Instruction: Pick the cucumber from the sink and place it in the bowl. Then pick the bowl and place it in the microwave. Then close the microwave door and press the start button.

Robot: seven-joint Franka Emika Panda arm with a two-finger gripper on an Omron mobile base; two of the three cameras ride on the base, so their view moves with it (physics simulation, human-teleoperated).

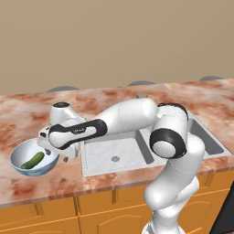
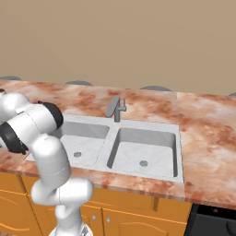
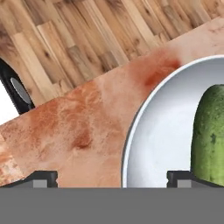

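The dark-green cucumber (image 1: 32, 160) lies inside the wide pale blue-grey bowl (image 1: 26, 172), which stands on the counter left of the sink (image 1: 114, 157). My gripper (image 1: 55, 154) hovers open just above the bowl's right rim, nothing between its fingers. In the hand view the gripper (image 3: 111, 179) straddles the rim of the bowl (image 3: 162, 131); the cucumber (image 3: 210, 135) rests beside the right fingertip (image 3: 179, 178). The double-basin sink (image 2: 143, 147) holds nothing. The microwave and its door are out of view.
A grey faucet (image 2: 115, 108) stands behind the sink. The reddish marble counter (image 1: 27, 114) stretches to both sides, and its front edge runs close to the bowl. Orange cabinets (image 1: 105, 215) sit below. A dark appliance (image 2: 216, 221) is at the lower right.
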